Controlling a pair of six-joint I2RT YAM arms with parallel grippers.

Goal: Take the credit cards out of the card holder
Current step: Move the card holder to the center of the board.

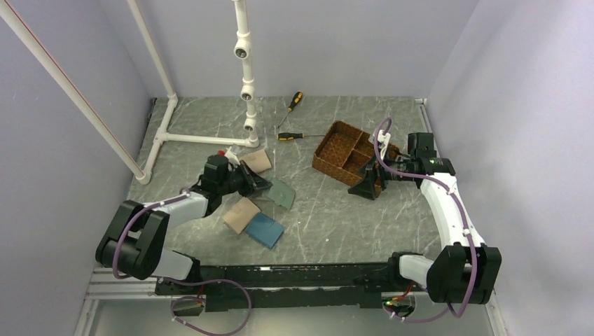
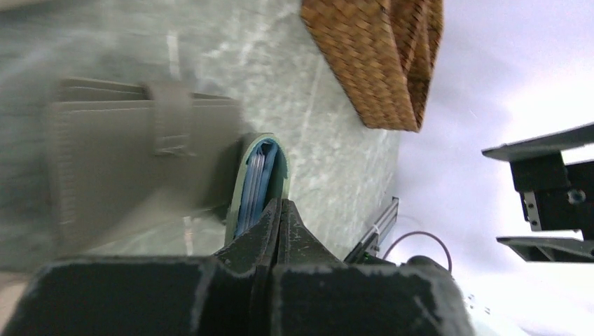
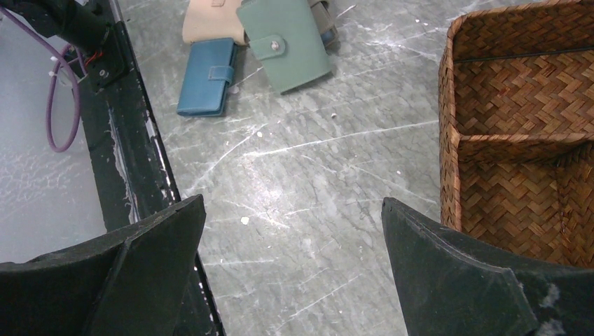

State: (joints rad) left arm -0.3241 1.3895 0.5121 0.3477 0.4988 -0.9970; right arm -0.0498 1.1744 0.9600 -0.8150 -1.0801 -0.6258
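Note:
The card holder is a sage-green wallet held up off the table, closed, its snap showing in the right wrist view. The left wrist view shows it edge-on, with pale blue pocket layers between its covers. No credit cards show; they are hidden inside. My left gripper is shut, its tips gripping the holder's left edge. My right gripper is open and empty, above bare table beside the woven basket.
A grey-brown wallet lies behind the holder and also shows in the left wrist view. A tan wallet and a blue wallet lie in front. A woven basket stands right. Two screwdrivers and a white pipe frame are at the back.

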